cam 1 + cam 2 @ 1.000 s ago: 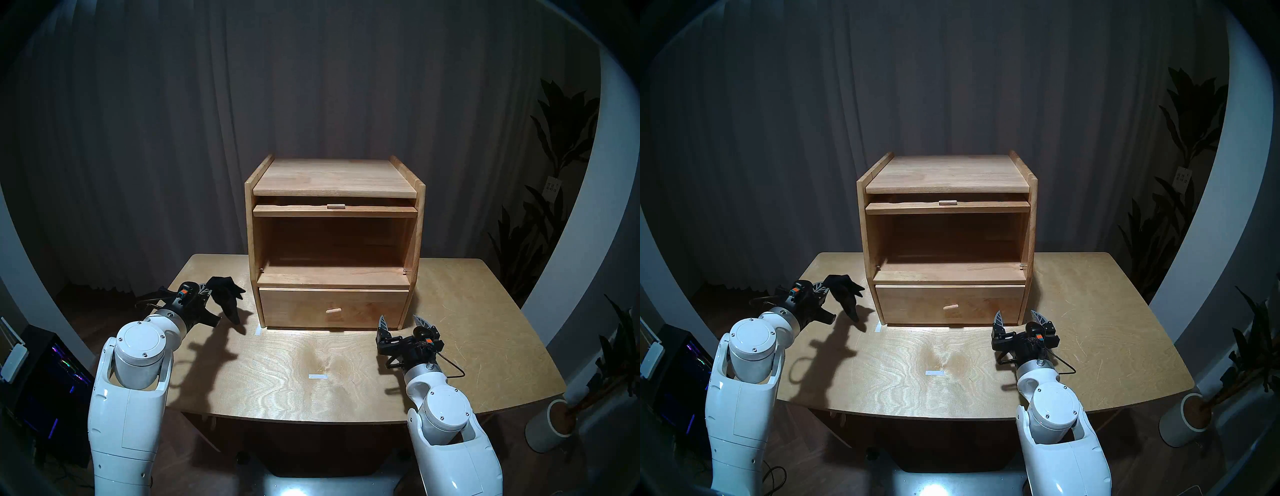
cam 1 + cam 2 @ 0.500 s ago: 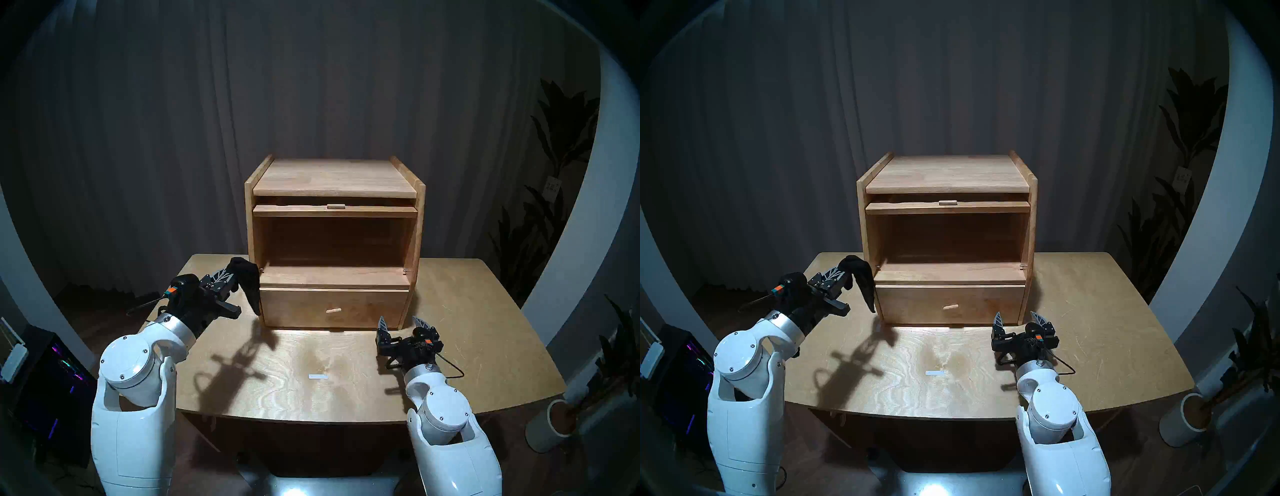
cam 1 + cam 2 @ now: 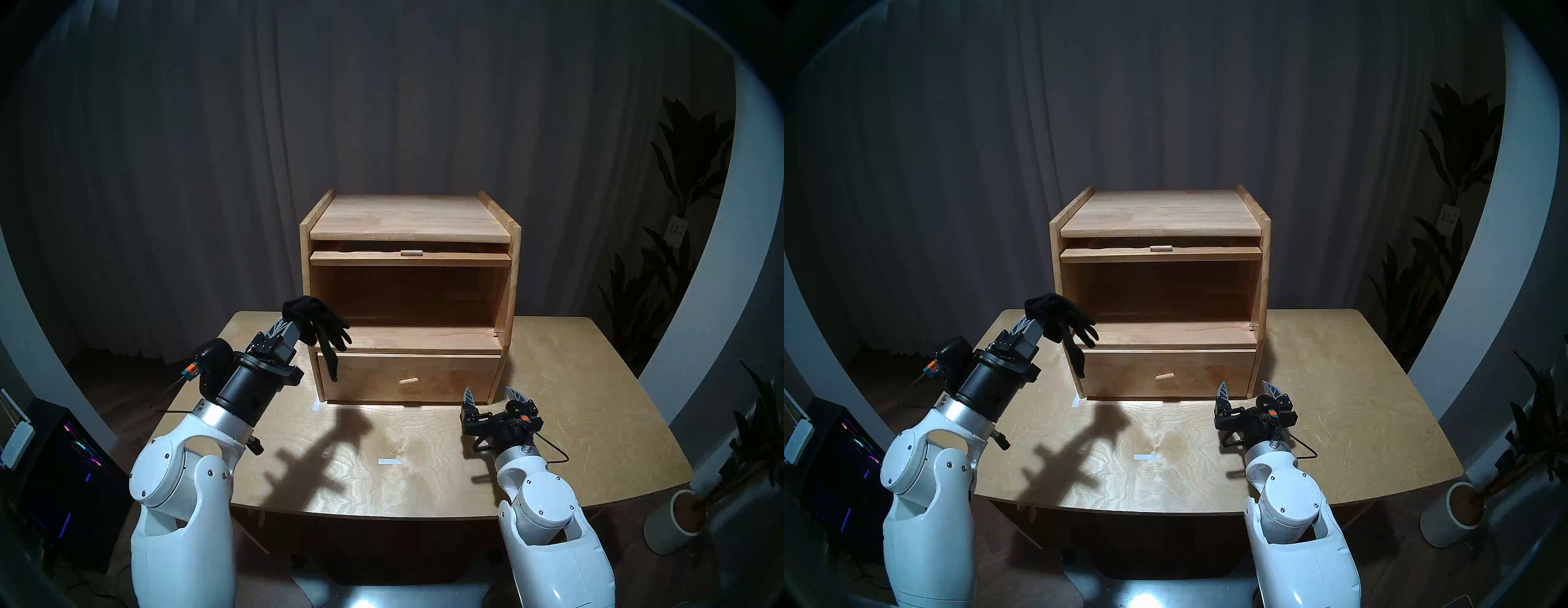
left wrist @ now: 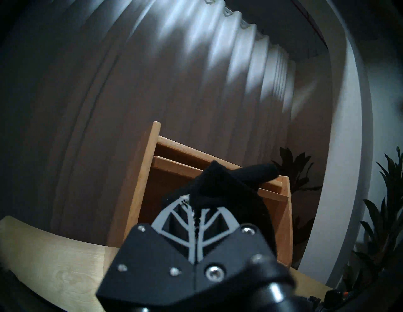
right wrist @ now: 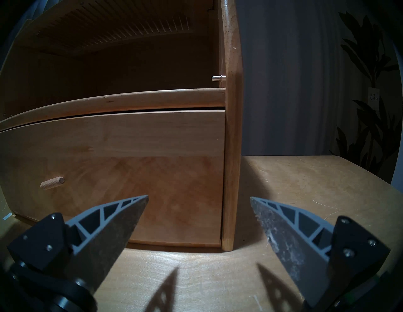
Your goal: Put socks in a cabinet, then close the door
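The light-wood cabinet stands at the back of the table, its upper compartment open. The door is lifted and slid in under the top, with only its front edge and knob showing. Its ribbed window shows overhead in the right wrist view. The drawer below is shut. My left gripper is shut on the black socks, held at the cabinet's front left corner at shelf height. One end dangles over the drawer's left edge. My right gripper is open and empty by the cabinet's lower right corner.
The wooden table carries two white tape marks. A potted plant stands on the floor at the right, a dark computer case at the left. A grey curtain hangs behind the cabinet.
My left arm has swung right and up with the socks, from beside the cabinet's left side to its front left corner. The right arm has not moved.
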`<state>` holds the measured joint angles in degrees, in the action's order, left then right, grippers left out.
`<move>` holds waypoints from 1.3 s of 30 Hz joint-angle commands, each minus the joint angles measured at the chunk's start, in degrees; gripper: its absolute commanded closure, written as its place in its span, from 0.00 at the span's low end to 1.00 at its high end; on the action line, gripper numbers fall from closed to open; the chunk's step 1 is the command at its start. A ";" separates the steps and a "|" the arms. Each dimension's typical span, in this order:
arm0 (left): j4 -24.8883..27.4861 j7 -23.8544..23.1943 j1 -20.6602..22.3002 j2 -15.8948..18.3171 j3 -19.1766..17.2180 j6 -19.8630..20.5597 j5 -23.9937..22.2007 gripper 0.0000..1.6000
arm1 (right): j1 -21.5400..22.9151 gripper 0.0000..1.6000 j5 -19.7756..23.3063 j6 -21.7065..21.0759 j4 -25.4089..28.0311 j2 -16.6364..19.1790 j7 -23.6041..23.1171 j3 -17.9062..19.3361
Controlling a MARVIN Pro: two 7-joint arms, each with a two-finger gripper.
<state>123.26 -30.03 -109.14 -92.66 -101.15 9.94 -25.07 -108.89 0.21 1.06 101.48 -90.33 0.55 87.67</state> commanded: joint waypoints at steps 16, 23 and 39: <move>-4.61 21.87 14.26 2.07 18.42 0.13 13.89 1.00 | 0.56 0.00 0.01 0.35 0.90 -0.02 0.02 0.08; -8.67 28.53 18.03 2.09 23.24 1.25 17.73 1.00 | 0.60 0.00 0.01 0.35 0.84 -0.02 0.01 0.08; -18.61 39.84 26.59 0.11 27.35 4.81 23.22 1.00 | 0.74 0.00 0.00 0.32 0.50 -0.02 -0.03 0.07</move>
<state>105.66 6.85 -88.54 -91.18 -75.02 14.35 -3.73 -108.62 0.19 1.05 100.94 -90.33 0.48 87.66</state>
